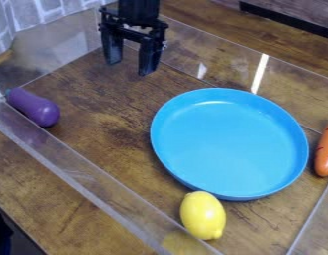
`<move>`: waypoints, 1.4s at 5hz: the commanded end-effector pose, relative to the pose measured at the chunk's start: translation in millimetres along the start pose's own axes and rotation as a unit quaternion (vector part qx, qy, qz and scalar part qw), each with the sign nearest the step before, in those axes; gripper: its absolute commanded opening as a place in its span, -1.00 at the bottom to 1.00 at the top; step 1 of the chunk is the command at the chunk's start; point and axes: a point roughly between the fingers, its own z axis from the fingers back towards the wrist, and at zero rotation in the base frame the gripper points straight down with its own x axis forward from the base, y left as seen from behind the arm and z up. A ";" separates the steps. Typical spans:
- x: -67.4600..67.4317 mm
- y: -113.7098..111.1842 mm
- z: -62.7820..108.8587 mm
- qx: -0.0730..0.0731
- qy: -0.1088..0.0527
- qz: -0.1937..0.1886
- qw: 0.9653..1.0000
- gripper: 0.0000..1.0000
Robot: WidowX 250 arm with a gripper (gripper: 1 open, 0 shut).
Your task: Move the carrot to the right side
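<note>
hand: the black two-finger hand (pixel 132 58) points straight down at the back of the dark wooden desk (pixel 100 139), jaws wide, nothing between them

carrot: small orange-red toy carrot with rounded ends (pixel 325 150), way off toward the right edge of the view and nearer the camera than the hand, well apart from it, lying just beside the plate's right rim

in between: the big round blue plastic plate (pixel 230 141) sits squarely on the line from the hand to the carrot

other stuff: purple toy eggplant (pixel 33 108) to the hand's left and closer to the camera; yellow toy lemon (pixel 202 215) far toward the camera, past the plate

step in hand: I'd say it's the reach, nothing grabbed yet

how to do it well: travel high enough to clear the plate rim, stay wide, line the fingers across the carrot's narrow width, then drop straight down. It's partly cut off at the frame edge, so hard to judge its exact angle

watch out: a clear wall (pixel 73 179) borders the desk, tight spot over there
</note>
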 end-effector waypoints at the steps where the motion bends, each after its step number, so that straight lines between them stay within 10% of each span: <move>1: -4.2 1.8 41.1 0.010 -0.041 -0.011 0.999 1.00; 4: -9.9 11.3 19.4 0.001 -0.028 0.012 1.000 1.00; 7: -30.4 -44.4 10.5 -0.004 -0.029 0.011 1.000 1.00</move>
